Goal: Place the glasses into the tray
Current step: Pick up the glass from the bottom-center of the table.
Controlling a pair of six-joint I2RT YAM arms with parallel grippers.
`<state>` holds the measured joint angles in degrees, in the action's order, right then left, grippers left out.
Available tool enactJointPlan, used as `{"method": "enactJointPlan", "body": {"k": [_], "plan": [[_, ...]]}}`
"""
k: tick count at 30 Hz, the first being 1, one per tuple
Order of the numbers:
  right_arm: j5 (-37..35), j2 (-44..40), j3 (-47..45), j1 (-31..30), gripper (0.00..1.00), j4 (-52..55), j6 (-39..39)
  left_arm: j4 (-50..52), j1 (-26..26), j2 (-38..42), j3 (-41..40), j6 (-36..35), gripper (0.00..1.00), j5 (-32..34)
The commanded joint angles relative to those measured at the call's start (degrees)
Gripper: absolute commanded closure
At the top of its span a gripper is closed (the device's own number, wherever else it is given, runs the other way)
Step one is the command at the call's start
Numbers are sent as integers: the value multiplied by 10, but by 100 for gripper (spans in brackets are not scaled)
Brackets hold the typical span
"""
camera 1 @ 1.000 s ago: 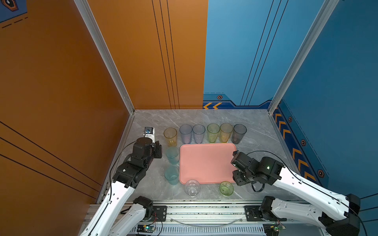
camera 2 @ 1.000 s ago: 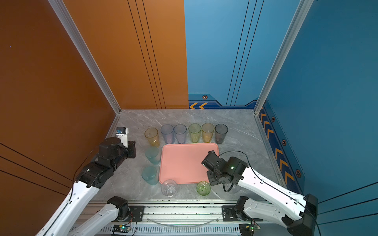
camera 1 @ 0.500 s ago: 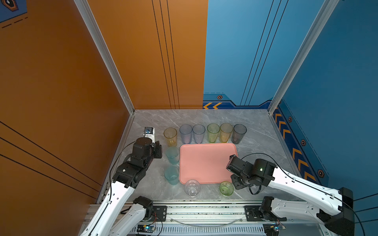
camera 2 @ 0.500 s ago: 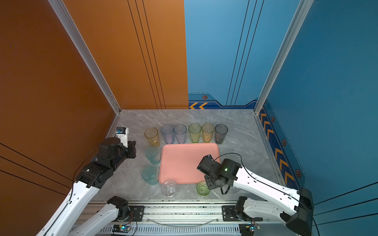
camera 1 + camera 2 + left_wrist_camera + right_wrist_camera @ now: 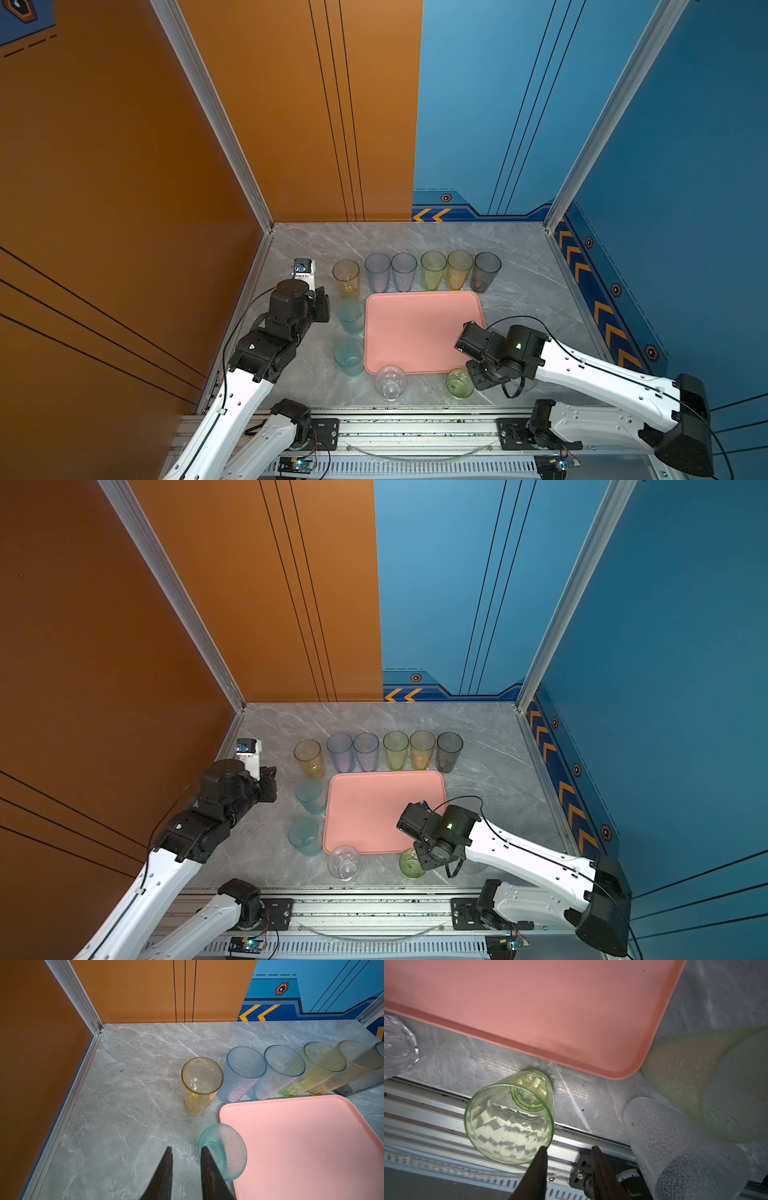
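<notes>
Your right gripper (image 5: 569, 1147) has its 2 fingers apart, with a plain gap between them and nothing clamped. The short green tumbler (image 5: 508, 1124) stands right at the fingertips. 1 fingertip (image 5: 543, 1150) overlaps its rim and the other sits outside the wall; you cannot tell whether either touches. That tumbler is upright on the table (image 5: 519, 266), mouth up, long axis vertical. Just beyond it from the gripper lies the tray (image 5: 550, 1012), flat, with a rounded corner nearest the fingers. Tumbler and tray are near but apart.

Close beside the same gripper stand a yellow-green frosted tumbler (image 5: 708, 1084) and a clear frosted tumbler (image 5: 675, 1147); which way their mouths face you cannot tell. On the green tumbler's other side is a clear faceted tumbler (image 5: 390, 382).

Your left gripper (image 5: 185, 1148) also has its 2 fingers parted, by a narrow gap, gripping nothing. The near teal tumbler (image 5: 226, 1153) sits just beside 1 finger, upright, mouth up, with the tray's edge right past it. Back toward that arm's base stands a second teal tumbler (image 5: 349, 356), also upright.

Ahead of the left fingertips is the tall yellow tumbler (image 5: 200, 1084). It starts a row of 6 along the tray's far edge, continuing with a ribbed blue tumbler (image 5: 377, 272), a smooth blue tumbler (image 5: 403, 272), a tall green tumbler (image 5: 433, 270), an amber tumbler (image 5: 459, 270) and a grey tumbler (image 5: 486, 272). All 6 stand mouths up, long axes vertical, outside the tray's rim.
</notes>
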<state>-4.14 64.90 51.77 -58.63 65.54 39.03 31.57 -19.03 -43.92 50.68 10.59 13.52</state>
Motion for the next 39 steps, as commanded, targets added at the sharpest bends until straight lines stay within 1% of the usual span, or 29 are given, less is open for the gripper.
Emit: {"method": "enactJointPlan", "body": {"k": [1,14,26,39], "plan": [[10,13,-10,-3,67,-22,0,9,7,1,-5,6,75,-11],[41,32,-34,17,74,-62,-17,9,9,-4,-5,4,75,-11],[60,60,-38,19,82,-85,-29,7,10,-7,-5,3,76,-12],[52,62,-37,16,91,-87,-31,8,11,-8,-5,3,76,-14]]}}
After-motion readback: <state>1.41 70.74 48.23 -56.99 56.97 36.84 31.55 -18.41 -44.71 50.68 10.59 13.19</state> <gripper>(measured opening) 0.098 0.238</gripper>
